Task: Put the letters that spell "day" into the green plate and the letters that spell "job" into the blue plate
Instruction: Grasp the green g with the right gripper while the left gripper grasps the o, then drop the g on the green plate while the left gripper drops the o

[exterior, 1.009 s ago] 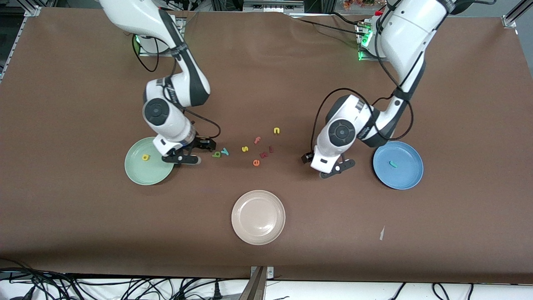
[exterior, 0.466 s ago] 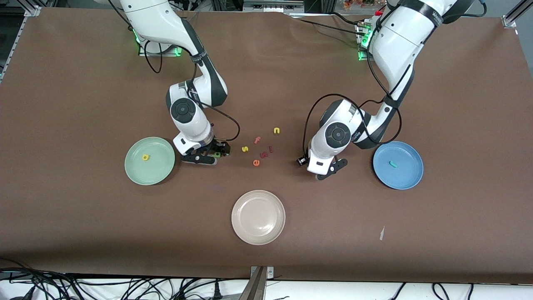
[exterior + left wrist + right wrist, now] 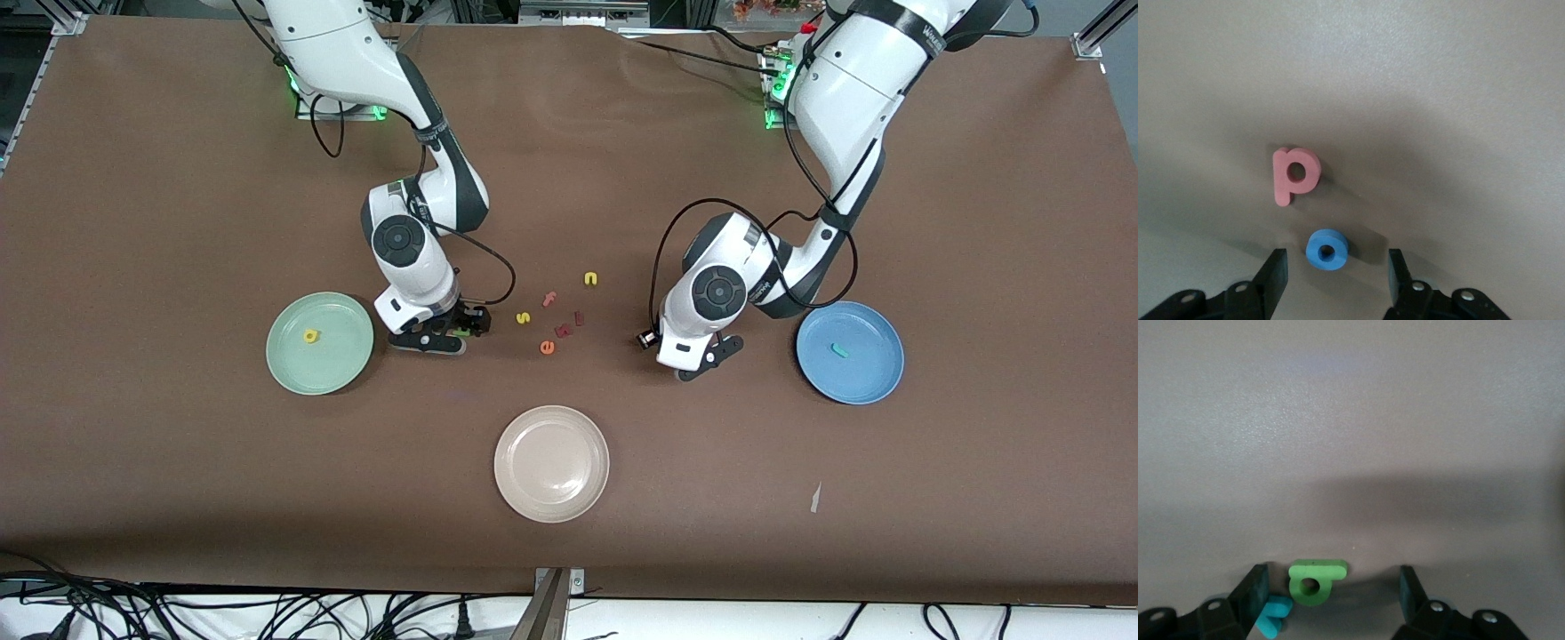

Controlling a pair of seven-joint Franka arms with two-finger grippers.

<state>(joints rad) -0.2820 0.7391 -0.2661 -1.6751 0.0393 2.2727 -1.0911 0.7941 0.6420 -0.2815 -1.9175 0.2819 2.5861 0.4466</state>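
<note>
The right tool (image 3: 1328, 597) is straddling the green d (image 3: 1314, 581) with jaws apart; the teal y (image 3: 1273, 617) is touching one finger and risks being dragged along. The left tool (image 3: 1337, 280), jaws apart, is bracketing the blue o (image 3: 1327, 249) on the bench (image 3: 800, 533), just beside the pink b (image 3: 1295, 175).

On the counter (image 3: 178, 498), read as a dial from the front camera with the s (image 3: 523, 317) at its hub, the plate at the right arm's end (image 3: 284, 360) sits at nine o'clock with the a (image 3: 310, 336) in it. The plate at the left arm's end (image 3: 871, 382) sits at three with the j (image 3: 837, 350) in it, and the third plate (image 3: 551, 463) at six. The d (image 3: 1315, 581) lies between the fingers of the right gripper (image 3: 1331, 600), with the y (image 3: 1273, 616) at one finger. The o (image 3: 1327, 249) lies between the fingers of the left gripper (image 3: 1338, 280), clear of both, with the b (image 3: 1295, 175) just beside it.
</note>
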